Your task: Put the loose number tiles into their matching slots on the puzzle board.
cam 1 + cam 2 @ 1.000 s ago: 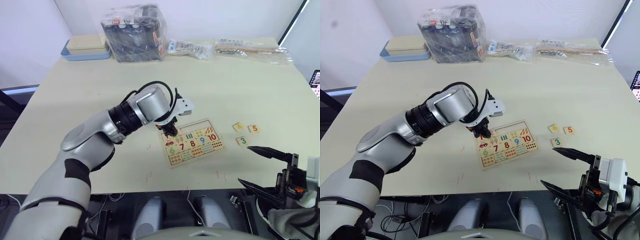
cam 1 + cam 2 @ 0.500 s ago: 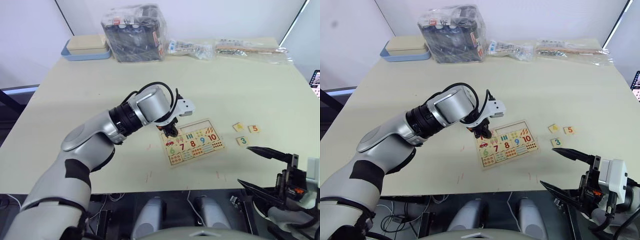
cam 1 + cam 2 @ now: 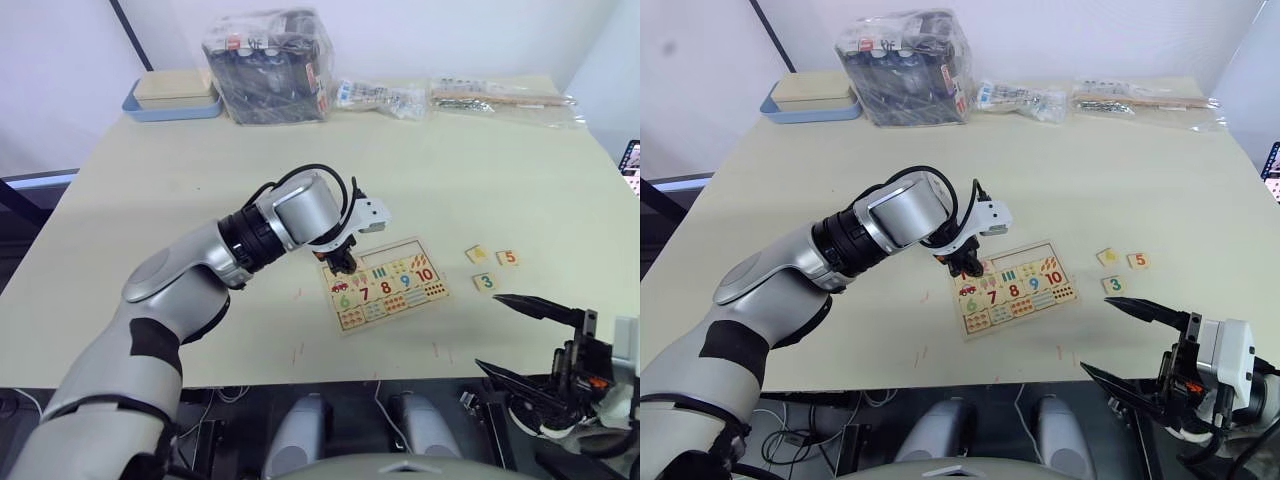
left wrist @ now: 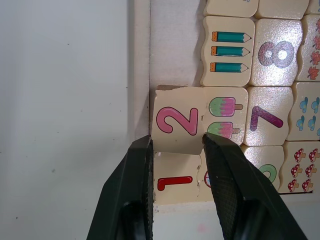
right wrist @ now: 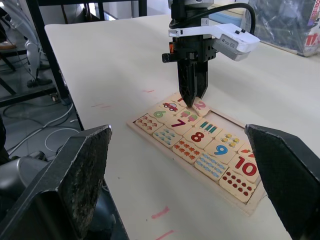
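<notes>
The puzzle board (image 3: 395, 313) lies flat on the table's near middle, with coloured numbers 6 to 10 and picture tiles in it. My left gripper (image 3: 343, 266) points down at the board's far left corner. Its fingers (image 4: 142, 165) are shut on a tile with a pink 2 (image 4: 175, 120), which sits slightly askew in the top row of slots, just past a red 1 tile (image 4: 175, 182). Three loose number tiles lie right of the board: a yellow one (image 3: 477, 254), an orange 5 (image 3: 508, 258) and a green 3 (image 3: 485, 282). My right gripper (image 3: 490, 330) hangs open over the table's front edge, empty.
Along the far edge stand a blue tray with a tan box (image 3: 172, 97), a plastic-wrapped pack (image 3: 268, 67) and two clear bags of parts (image 3: 385, 97) (image 3: 505, 98). Small red marks (image 3: 300, 352) dot the table in front of the board.
The left gripper holds still at the board's corner with the 2 tile. The right gripper has not moved.
</notes>
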